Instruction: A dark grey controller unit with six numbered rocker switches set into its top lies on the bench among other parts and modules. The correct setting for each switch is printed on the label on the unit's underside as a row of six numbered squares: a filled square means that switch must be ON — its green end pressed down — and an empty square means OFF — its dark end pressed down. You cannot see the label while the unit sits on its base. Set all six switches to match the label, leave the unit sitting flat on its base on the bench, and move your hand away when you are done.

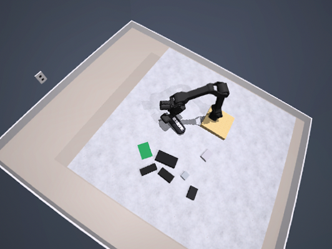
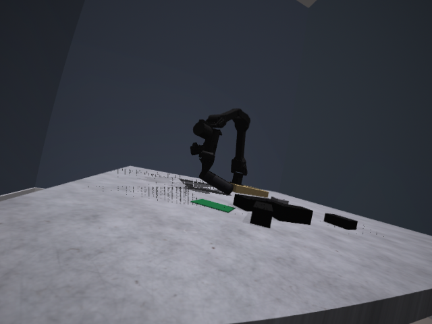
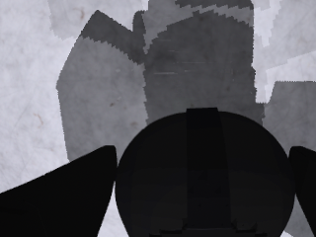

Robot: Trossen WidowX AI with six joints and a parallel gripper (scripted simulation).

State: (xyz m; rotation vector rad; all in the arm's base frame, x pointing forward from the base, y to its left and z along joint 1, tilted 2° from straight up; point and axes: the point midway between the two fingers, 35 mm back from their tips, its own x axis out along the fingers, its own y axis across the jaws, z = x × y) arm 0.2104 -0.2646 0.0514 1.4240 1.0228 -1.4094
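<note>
The dark grey controller unit (image 1: 175, 124) is tipped up off the bench, with the white label (image 1: 178, 126) on its underside facing the top camera. In the exterior view the unit (image 2: 217, 181) slants, its lower end near the bench and its upper end at my fingers. My gripper (image 1: 168, 117) is shut on the unit's sides. In the wrist view the unit (image 3: 204, 192) fills the gap between my two fingers. The switches are hidden.
A green card (image 1: 145, 150), several black modules (image 1: 166, 158) (image 1: 147, 169) (image 1: 165, 174) (image 1: 192, 192) and two pale blocks (image 1: 206, 154) (image 1: 184, 175) lie in front of the unit. The arm stands on a tan base plate (image 1: 217, 122).
</note>
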